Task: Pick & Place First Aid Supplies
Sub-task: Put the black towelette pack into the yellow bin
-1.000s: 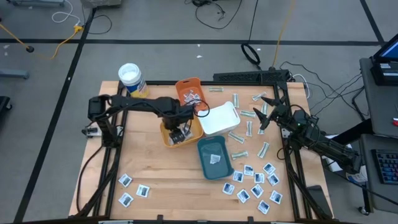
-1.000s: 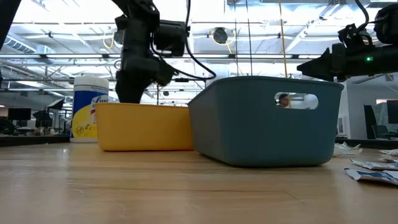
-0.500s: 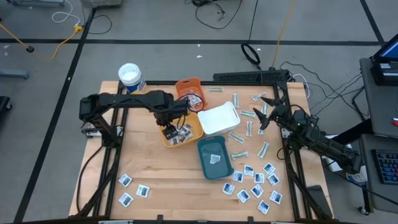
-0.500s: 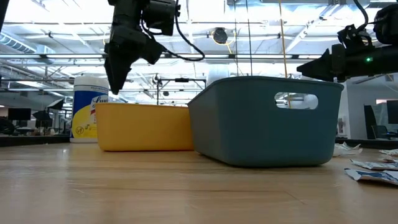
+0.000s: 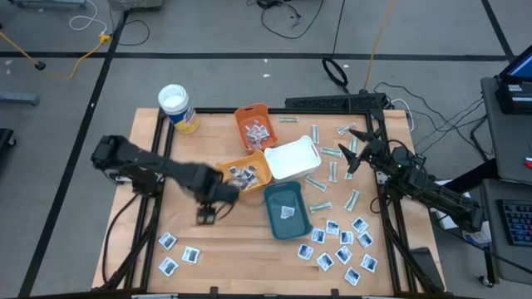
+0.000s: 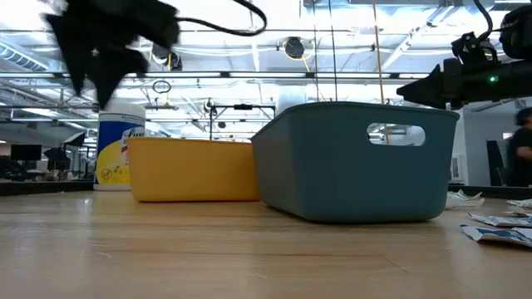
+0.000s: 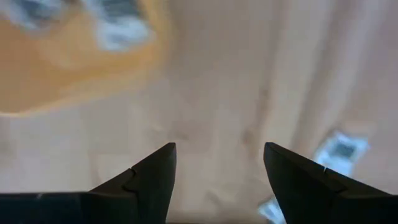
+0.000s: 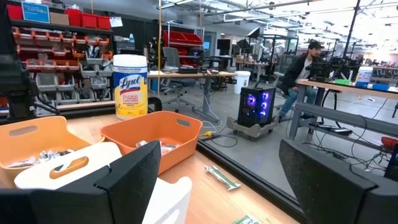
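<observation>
Sachets (image 5: 179, 253) near front-left table edge | left tool (image 5: 205, 216) above bare wood

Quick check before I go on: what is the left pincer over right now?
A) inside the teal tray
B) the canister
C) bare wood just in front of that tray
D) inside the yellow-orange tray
C: in the high view the left pincer sits over bare table, just off the yellow-orange tray, and its wrist view shows open fingers with only wood between them.
</observation>
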Tool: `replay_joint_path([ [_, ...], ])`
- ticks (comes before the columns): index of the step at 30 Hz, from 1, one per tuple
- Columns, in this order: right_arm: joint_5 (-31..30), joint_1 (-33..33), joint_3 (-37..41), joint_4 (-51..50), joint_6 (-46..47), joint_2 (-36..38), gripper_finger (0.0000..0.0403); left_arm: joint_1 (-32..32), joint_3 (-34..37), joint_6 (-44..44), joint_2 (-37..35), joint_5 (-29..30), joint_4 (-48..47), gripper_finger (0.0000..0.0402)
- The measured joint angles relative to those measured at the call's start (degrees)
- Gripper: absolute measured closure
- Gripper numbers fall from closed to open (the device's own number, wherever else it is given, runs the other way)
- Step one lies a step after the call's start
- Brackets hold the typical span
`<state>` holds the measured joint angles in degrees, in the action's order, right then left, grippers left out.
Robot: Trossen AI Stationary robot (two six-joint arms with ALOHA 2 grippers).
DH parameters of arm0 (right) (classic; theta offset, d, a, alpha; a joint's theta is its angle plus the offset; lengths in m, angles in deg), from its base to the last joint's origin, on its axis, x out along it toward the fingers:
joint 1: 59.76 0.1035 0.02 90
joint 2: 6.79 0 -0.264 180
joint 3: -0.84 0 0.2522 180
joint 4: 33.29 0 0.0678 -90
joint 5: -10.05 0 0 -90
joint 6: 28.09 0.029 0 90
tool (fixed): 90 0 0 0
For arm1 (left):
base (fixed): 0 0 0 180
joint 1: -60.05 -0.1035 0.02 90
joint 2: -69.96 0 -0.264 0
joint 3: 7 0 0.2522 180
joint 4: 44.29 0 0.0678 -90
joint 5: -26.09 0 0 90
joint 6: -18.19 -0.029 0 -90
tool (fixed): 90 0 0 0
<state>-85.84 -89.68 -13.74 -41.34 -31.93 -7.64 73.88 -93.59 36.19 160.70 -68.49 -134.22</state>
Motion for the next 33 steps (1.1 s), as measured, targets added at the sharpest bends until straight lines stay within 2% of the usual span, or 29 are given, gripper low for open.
replay_joint_path([
  [4,0.0,0.0,0.0,-0.2,0.0,0.0,0.0080,8.9,0.8,-0.3,-1.1,-0.1,0.9,0.0145],
  [10,0.0,0.0,0.0,-0.2,0.0,0.0,0.0080,21.5,1.0,-6.4,-1.6,0.1,2.7,0.0141],
  [16,0.0,0.0,0.0,-0.2,0.0,0.0,0.0080,30.2,1.0,-10.7,-1.4,0.1,5.0,0.0153],
  [23,0.0,0.0,0.0,-0.2,0.0,0.0,0.0080,35.2,1.0,-13.3,-1.4,0.2,8.0,0.0163],
  [33,0.0,0.0,0.0,-0.2,0.0,0.0,0.0080,36.3,3.5,-13.3,4.5,0.2,14.4,0.0169],
])
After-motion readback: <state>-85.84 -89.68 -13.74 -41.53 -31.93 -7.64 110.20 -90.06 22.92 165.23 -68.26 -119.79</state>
